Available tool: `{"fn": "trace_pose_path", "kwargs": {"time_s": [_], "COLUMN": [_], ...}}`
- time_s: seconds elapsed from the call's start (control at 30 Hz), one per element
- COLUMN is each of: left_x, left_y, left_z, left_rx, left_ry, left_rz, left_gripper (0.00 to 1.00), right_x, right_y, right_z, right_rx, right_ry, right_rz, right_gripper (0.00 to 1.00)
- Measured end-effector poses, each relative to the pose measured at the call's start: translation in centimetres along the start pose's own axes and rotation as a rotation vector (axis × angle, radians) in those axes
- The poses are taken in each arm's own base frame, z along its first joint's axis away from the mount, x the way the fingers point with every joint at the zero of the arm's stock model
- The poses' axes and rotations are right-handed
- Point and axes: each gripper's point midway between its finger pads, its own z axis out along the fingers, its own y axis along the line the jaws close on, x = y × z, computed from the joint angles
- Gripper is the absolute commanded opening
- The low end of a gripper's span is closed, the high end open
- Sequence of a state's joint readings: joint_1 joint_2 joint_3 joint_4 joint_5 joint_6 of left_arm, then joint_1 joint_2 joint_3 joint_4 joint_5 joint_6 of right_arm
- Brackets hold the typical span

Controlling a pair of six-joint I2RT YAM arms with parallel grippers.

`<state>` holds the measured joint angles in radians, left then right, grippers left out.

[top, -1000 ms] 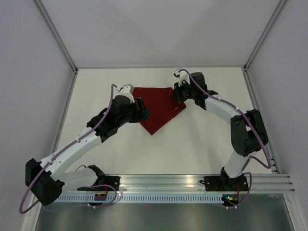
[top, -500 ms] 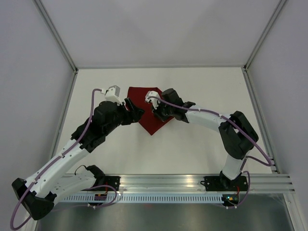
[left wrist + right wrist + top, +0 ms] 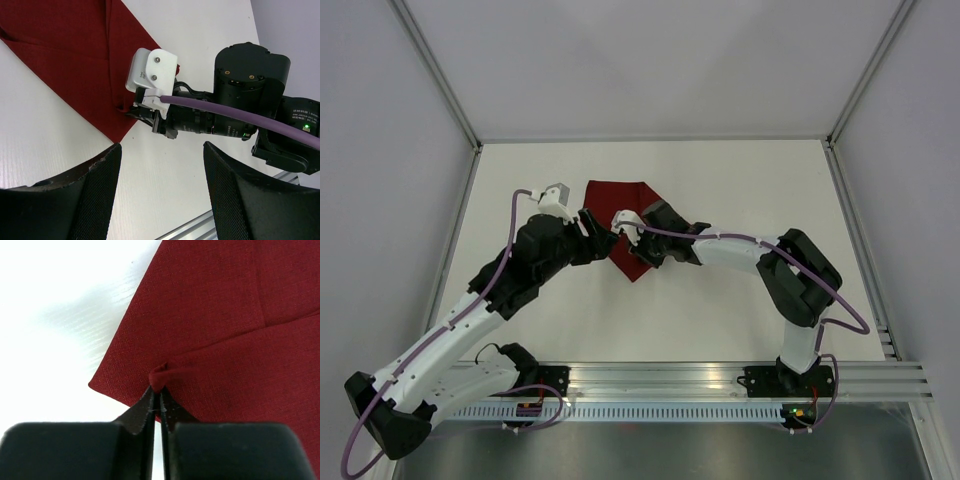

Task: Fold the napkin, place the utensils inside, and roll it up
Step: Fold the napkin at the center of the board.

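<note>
The dark red napkin (image 3: 610,200) lies on the white table, partly folded over itself. It covers the middle and right of the right wrist view (image 3: 225,315) and shows at the upper left of the left wrist view (image 3: 60,50). My right gripper (image 3: 632,250) is shut on a pinched fold of the napkin (image 3: 159,382) near its near corner, low over the cloth. The left wrist view shows it too (image 3: 145,111). My left gripper (image 3: 603,240) is open and empty (image 3: 160,200), just left of the napkin's near edge over bare table. No utensils are in view.
The white table (image 3: 720,310) is walled at the left, back and right. A metal rail (image 3: 720,385) with both arm bases runs along the near edge. The two wrists are close together over the napkin's near corner.
My right gripper has carried the napkin's right corner leftward and toward me, folding the cloth narrower. My left gripper has drawn back a little to the left and stays open.
</note>
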<state>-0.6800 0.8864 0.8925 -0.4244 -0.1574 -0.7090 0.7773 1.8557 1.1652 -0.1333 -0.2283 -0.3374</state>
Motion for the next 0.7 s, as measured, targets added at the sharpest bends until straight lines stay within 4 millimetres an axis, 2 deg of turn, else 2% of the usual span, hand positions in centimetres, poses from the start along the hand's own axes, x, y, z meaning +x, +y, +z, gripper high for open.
{"fn": "trace_pose_path", "kwargs": {"time_s": [0.1,0.13,0.4,0.7], "left_x": [-0.1,-0.1,-0.3,-0.3], "left_y": [0.0,-0.1,-0.2,-0.2], "left_z": [-0.1,-0.1,-0.4,-0.4], "left_rx": [0.002,0.004,0.011,0.011], "left_ry": [-0.003,-0.004,-0.013,-0.013], "left_rz": [-0.001,-0.001,-0.003,-0.003], "left_gripper": [0.72,0.72,0.72,0.73], "right_x": [0.3,0.4,0.8,-0.9], "right_y": [0.1,0.1,0.8,2.0], "right_z": [0.2,0.2,0.1,-0.3], "right_rx": [-0.005,-0.007,-0.039,-0.118], "right_ry": [0.009,0.013,0.027,0.007], "right_rz": [0.002,0.003,0.011,0.053], "right_gripper": [0.15,0.2,0.34,0.34]}}
